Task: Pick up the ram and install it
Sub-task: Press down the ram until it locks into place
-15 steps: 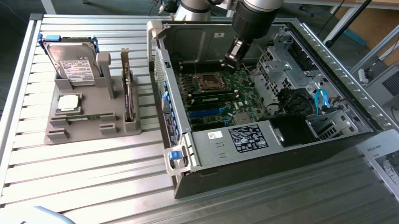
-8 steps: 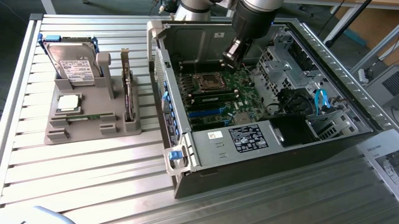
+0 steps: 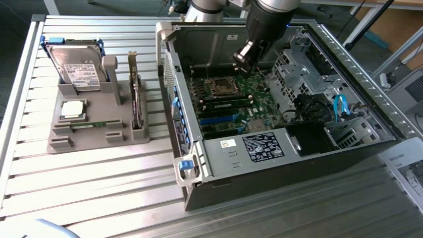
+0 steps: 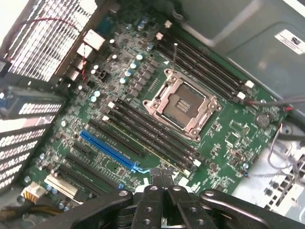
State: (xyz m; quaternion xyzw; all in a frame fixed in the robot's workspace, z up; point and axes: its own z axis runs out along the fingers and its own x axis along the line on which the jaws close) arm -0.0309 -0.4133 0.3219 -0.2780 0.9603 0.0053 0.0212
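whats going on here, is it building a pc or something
A robot arm is working over an open computer case. Its gripper hangs above the motherboard, near the memory slots by the empty processor socket. A thin green stick that looks like the ram lies in the grey holder outside the case.

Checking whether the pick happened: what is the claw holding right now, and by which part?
Nothing seen: the claw is shut and empty above the motherboard; a ram stick lies in the grey holder.
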